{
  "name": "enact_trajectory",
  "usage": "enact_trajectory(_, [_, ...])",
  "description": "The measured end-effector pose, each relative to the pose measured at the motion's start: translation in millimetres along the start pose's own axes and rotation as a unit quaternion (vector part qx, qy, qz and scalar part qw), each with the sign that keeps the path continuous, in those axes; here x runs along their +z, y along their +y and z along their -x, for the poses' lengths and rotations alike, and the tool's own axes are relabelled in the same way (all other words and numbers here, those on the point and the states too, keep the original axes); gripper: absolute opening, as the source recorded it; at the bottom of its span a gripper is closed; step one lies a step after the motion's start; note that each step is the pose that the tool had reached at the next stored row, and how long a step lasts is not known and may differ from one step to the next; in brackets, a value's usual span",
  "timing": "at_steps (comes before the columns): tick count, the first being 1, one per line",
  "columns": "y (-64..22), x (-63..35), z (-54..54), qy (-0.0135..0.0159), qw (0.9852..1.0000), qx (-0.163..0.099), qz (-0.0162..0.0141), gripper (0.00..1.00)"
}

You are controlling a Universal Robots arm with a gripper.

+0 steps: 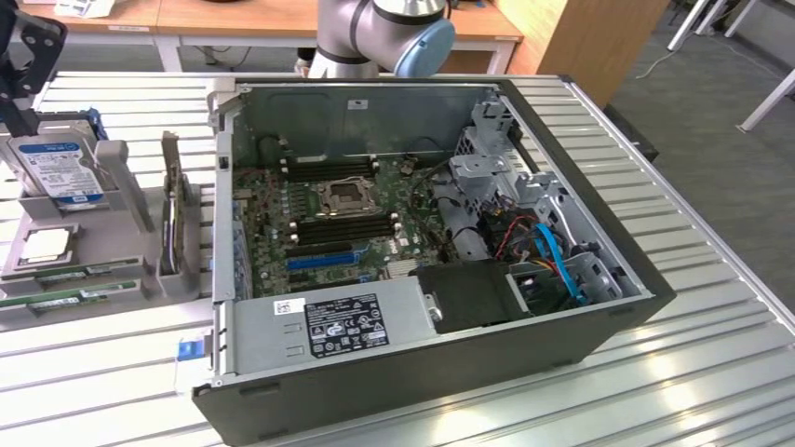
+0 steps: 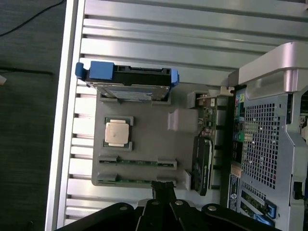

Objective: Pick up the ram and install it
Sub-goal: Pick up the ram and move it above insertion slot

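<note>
**Shut claw over the parts holder**

The arm [image 1: 372,28] extends over the grey holder [image 2: 144,130]. Its gripper [image 2: 163,188] has its fingers pressed together. The ram [image 2: 130,181] lies in the holder's outermost slot, well below the fingertips. The table [image 2: 67,120] edge runs near one side of the holder, and the computer case [image 2: 269,144] stands close on the other.
</note>
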State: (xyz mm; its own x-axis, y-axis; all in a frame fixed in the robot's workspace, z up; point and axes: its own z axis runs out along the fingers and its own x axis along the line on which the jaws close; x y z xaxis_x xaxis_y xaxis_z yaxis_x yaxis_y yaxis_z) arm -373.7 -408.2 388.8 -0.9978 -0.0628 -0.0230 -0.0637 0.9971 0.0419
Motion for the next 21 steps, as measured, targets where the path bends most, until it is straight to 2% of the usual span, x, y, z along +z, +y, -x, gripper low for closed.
enact_trajectory(8, [0.0,0.2,0.0,0.0012,0.9996,-0.027,0.0001,0.10])
enact_trajectory(15, [0.0,0.4,0.0,0.0023,0.9986,-0.052,-0.0001,0.10])
enact_trajectory(18, [0.0,0.4,0.0,0.0029,0.9979,-0.065,-0.0001,0.10])
enact_trajectory(21, [0.0,0.5,0.0,0.0037,0.9963,-0.086,0.0001,0.10])
